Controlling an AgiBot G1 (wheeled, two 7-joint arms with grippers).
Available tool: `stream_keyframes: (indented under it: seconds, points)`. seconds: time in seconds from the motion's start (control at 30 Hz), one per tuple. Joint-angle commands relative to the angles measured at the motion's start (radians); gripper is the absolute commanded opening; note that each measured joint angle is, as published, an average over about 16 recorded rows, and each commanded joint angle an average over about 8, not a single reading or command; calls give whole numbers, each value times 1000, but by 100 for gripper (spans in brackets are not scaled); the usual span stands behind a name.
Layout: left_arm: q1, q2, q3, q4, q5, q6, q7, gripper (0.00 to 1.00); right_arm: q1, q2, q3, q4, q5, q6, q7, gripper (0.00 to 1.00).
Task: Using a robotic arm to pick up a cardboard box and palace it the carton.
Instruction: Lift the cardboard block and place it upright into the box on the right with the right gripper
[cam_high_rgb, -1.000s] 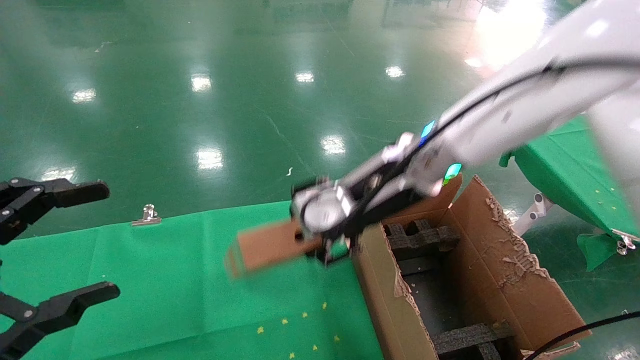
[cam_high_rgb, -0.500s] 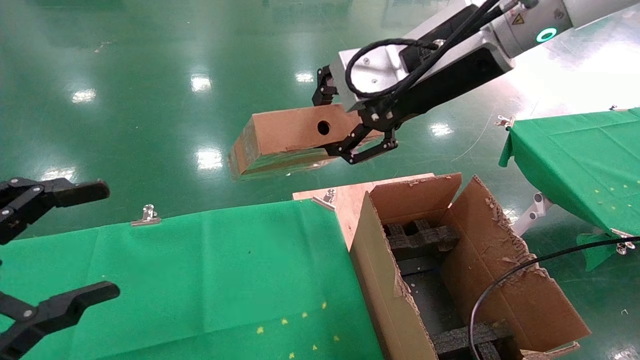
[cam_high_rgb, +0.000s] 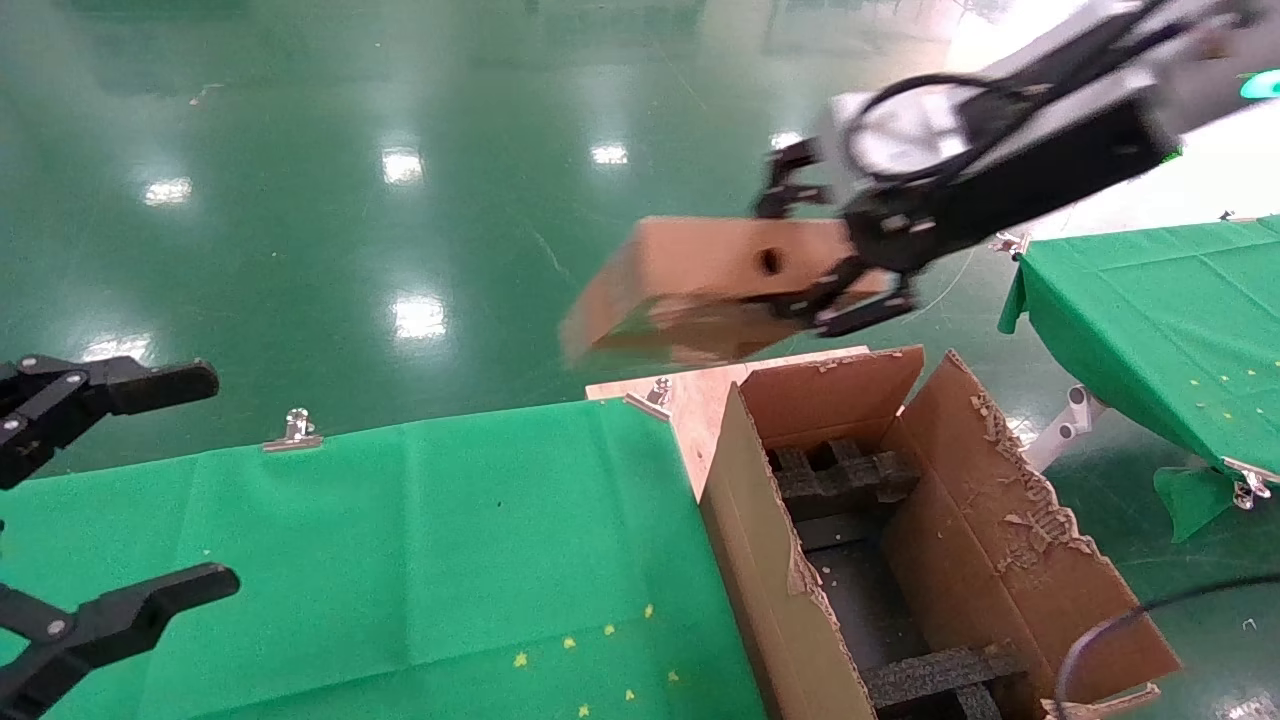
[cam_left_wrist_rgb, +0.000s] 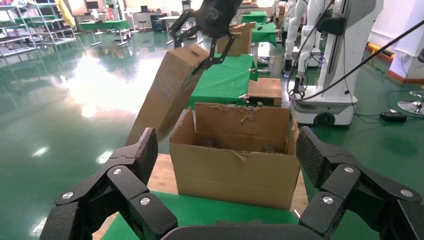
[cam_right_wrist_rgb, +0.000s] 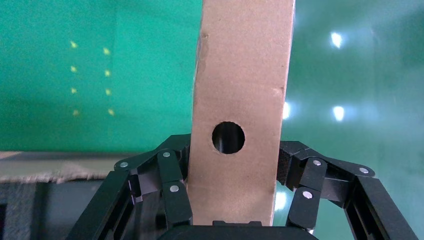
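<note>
Two pincers appear. We see the right pincer (cam_high_rgb: 850, 265) raised in the air beyond the far edge of the bench (cam_high_rgb: 400, 540), its black fingers (cam_right_wrist_rgb: 170, 187) clamped on one end of the cardboard box (cam_high_rgb: 700, 290). We note that the box hangs clear of every surface, tilted, its free end pointing toward the robot's left and its round hole facing up toward the head camera. It lies above the bare wooden corner of the bench, just beyond the far end of the carton (cam_high_rgb: 930, 540). We find the carton standing open at the right end of the bench, its torn flaps spread and black foam inserts (cam_high_rgb: 845, 470) visible inside. We see the left pincer (cam_high_rgb: 70, 500) raised well above the left edge of the green cloth, its fingers spread wide apart and holding nothing.
</note>
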Motion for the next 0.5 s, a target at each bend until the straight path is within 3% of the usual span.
stream_keyframes:
  seconds: [0.03,0.5]
  points:
    - [0,0,0,0,0,0,0,100,20,38,-33,0,14,0,10,0]
    - [0,0,0,0,0,0,0,100,218,331,-288,118,-94,3,98,0]
